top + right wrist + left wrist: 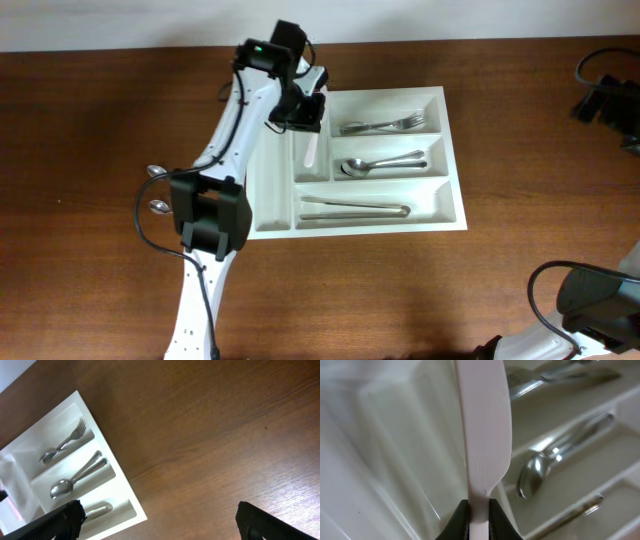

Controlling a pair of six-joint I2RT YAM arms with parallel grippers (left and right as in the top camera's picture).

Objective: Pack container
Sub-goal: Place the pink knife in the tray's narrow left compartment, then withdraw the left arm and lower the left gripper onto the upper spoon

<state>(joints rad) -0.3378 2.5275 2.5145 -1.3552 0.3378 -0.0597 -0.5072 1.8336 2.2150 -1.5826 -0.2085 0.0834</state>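
Left wrist: black fingers (456, 525) clamp a smooth white plastic knife (482, 435) over the glossy container (395, 445).

Overhead faces down; wrist views share tray (272, 200).

Overhead, you see even, bright light; the container (452, 205) casts a faint soft shadow. In the left wrist view the white knife (484, 435) is close and sharp, and the spoon (532, 472) glares. Right wrist view: sharp.

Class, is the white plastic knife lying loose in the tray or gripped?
Gripped: the left hand pinches the knife by its handle over the tray's narrow compartment.
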